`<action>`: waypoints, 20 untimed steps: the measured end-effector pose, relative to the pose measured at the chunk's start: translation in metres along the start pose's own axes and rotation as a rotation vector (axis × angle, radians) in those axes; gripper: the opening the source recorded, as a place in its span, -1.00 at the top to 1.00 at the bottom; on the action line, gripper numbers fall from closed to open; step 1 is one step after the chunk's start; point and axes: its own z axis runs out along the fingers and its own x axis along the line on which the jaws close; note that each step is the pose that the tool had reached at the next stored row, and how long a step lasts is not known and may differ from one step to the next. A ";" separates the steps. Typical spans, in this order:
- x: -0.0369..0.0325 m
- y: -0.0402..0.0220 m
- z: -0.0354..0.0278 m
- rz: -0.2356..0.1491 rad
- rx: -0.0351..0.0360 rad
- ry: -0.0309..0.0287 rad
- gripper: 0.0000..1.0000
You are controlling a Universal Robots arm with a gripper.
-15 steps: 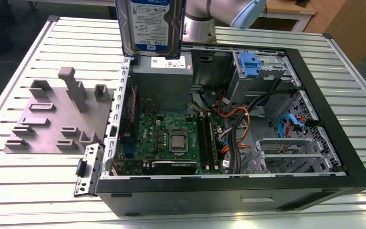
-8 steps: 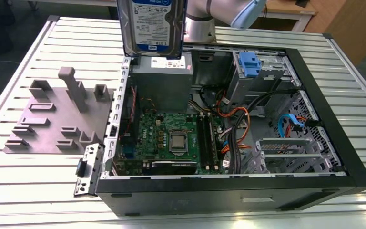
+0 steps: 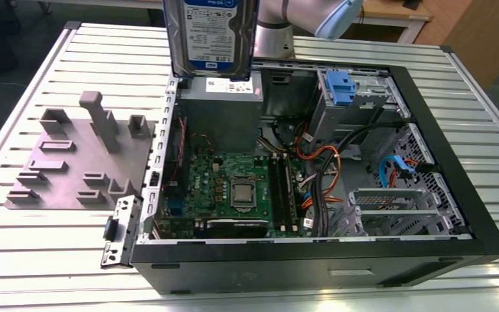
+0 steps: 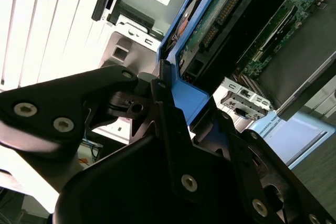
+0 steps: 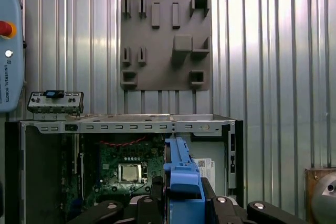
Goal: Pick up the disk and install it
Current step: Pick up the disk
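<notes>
Disk (image 3: 208,32) stands upright above the open computer case (image 3: 319,263), long axis vertical, jaws clamped on it.

An open computer case (image 3: 319,260) lies on the desk (image 3: 41,260), with a slotted holder plate (image 3: 59,175) just beside it on the exterior view's left. Inside the case the motherboard (image 3: 232,185) sits near, a metal box (image 3: 223,114) behind it, and a drive cage (image 3: 353,97) at far right. The disk (image 3: 210,32) hangs upright above the far edge.
</notes>
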 end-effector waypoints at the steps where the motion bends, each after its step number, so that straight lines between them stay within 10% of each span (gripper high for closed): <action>1: 0.0000 -0.0007 0.0000 0.000 0.0000 -0.0001 0.27; 20: 0.0093 -0.0053 0.0013 0.000 0.0000 0.0000 0.27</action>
